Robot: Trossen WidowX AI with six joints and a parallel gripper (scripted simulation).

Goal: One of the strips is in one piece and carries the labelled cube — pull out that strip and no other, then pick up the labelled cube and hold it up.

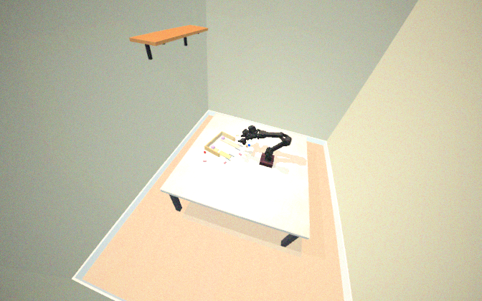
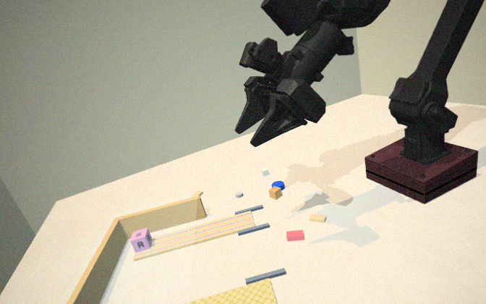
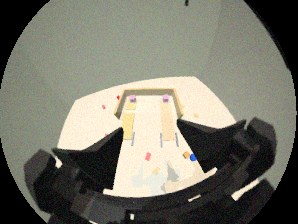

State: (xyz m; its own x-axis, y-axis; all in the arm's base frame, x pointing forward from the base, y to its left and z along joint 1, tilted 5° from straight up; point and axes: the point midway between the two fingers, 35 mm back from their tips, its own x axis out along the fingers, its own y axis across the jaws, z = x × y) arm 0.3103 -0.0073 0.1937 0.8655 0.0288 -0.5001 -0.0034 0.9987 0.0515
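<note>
A flat round blue disc (image 2: 278, 184) lies on the white table top (image 2: 361, 260), touching a small orange-tan cube (image 2: 275, 192). A red rectangular block (image 2: 295, 235) sits near a thin tan tile (image 2: 317, 217). High on the wall hangs an orange wooden shelf (image 1: 168, 34).
</note>
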